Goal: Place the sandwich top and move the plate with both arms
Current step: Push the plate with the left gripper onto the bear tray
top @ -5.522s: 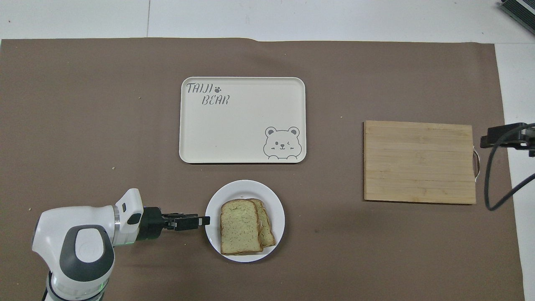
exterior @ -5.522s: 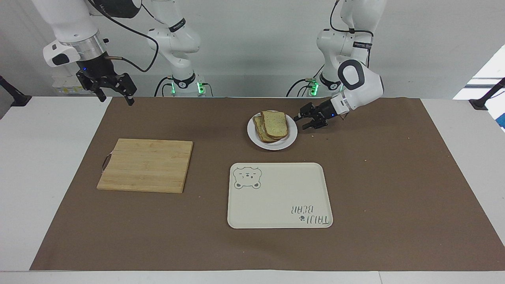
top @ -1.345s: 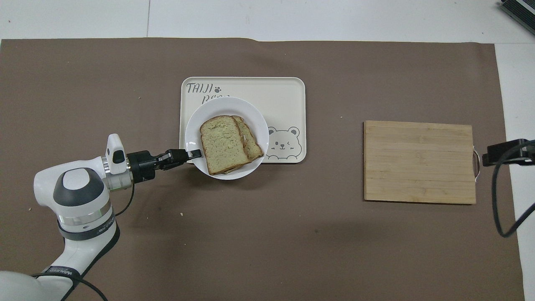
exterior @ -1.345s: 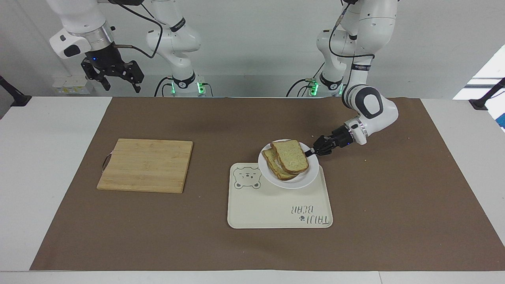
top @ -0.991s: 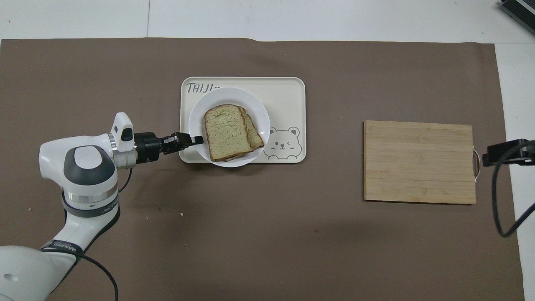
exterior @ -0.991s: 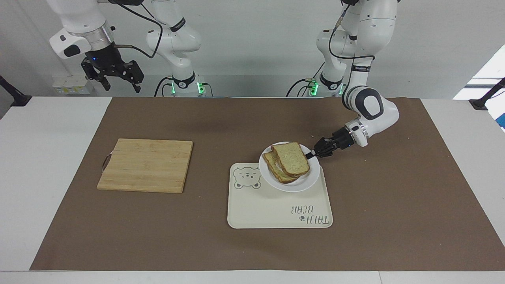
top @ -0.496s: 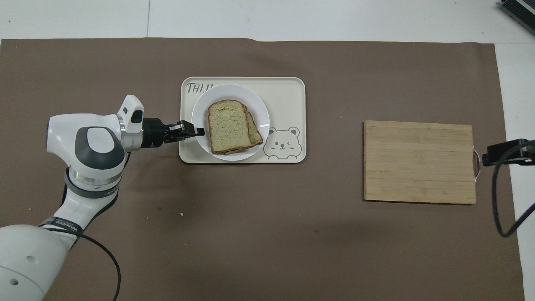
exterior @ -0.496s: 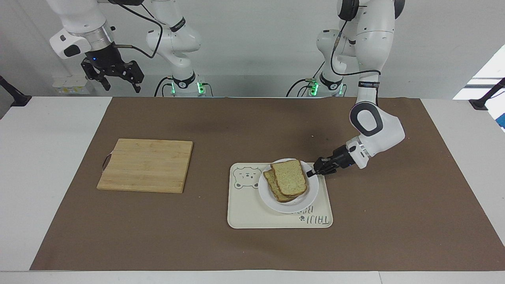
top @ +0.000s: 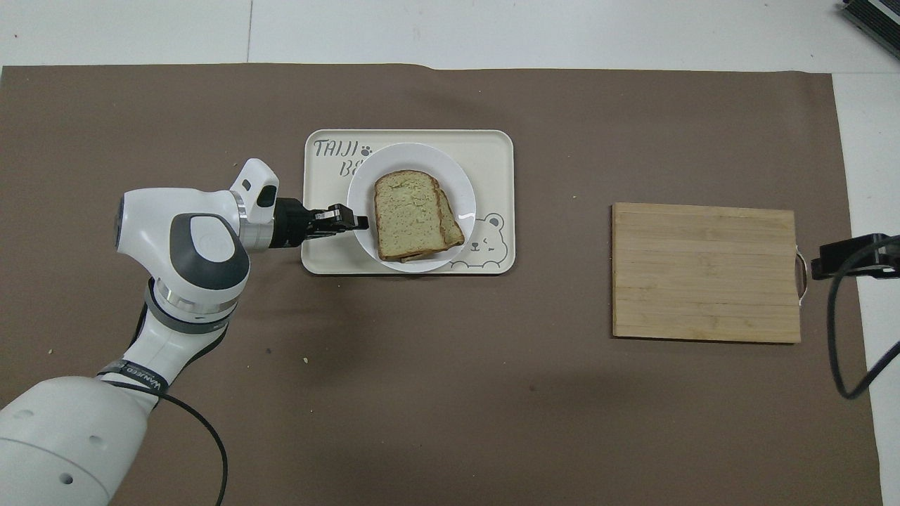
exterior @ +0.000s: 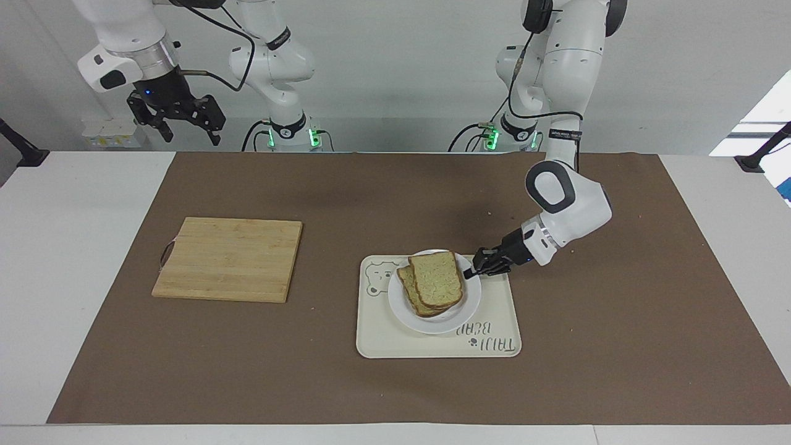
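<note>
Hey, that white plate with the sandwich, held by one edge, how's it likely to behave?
The plate looks rigid, so it probably won't flex. With the left claw shut on its rim at one side only, it may tilt. The sandwich top sits offset on the slice below, so it could slide if tipped.

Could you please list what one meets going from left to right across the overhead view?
Left gripper, shut on the rim of the plate → plate with the bread, over the tray → cutting board → right gripper, waiting at the edge.
</note>
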